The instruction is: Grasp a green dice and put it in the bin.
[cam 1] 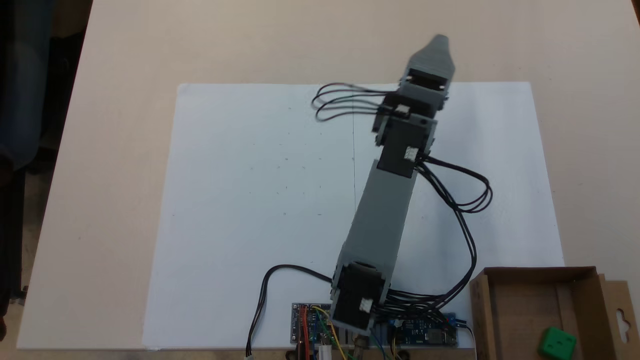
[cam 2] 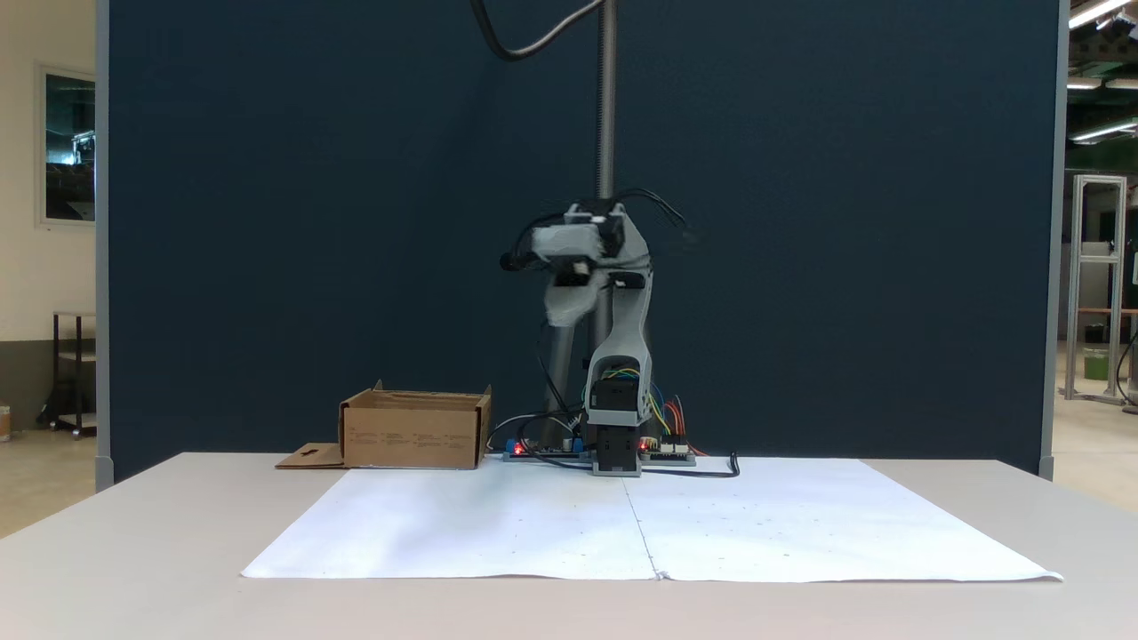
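The green dice point(cam 1: 556, 344) lies inside the bin point(cam 1: 540, 273), a brown cardboard box at the lower right of a fixed view, close to the box's right wall. The bin point(cam 2: 413, 436) stands left of the arm's base in a fixed view, and its walls hide the dice there. My gripper point(cam 1: 439, 41) is held high over the far edge of the white sheet, well away from the bin, and just one pointed grey tip shows. From the front the gripper point(cam 2: 566, 313) hangs blurred in the air with nothing seen in it.
A white paper sheet point(cam 1: 250, 200) covers the middle of the pale table. Circuit boards point(cam 1: 310, 325) and black cables point(cam 1: 470, 200) crowd the arm's base. The bin's flap point(cam 1: 622, 320) with a slot cutout sticks out sideways. A metal pole point(cam 2: 607, 89) rises behind the arm.
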`<state>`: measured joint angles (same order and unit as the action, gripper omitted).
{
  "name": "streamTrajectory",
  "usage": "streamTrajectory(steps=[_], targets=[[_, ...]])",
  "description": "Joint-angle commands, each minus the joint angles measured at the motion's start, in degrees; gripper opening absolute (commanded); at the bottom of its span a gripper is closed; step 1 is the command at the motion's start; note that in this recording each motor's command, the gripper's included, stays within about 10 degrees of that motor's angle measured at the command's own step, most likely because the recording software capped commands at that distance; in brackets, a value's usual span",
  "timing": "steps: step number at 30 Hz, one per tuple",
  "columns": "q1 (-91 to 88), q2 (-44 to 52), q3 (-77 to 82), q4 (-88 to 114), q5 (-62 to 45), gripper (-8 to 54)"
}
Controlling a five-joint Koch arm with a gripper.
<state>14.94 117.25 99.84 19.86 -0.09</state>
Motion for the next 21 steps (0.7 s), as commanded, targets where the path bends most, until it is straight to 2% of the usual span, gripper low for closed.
streamTrajectory(steps=[1, 9, 21], targets=[[-2.5, 5.2, 2.3, -7.6, 2.9, 44.1], [-6.4, 14.1, 24.6, -23.4, 2.6, 44.1], [-10.0, 16.8, 50.9, -45.0, -0.6, 42.1]])
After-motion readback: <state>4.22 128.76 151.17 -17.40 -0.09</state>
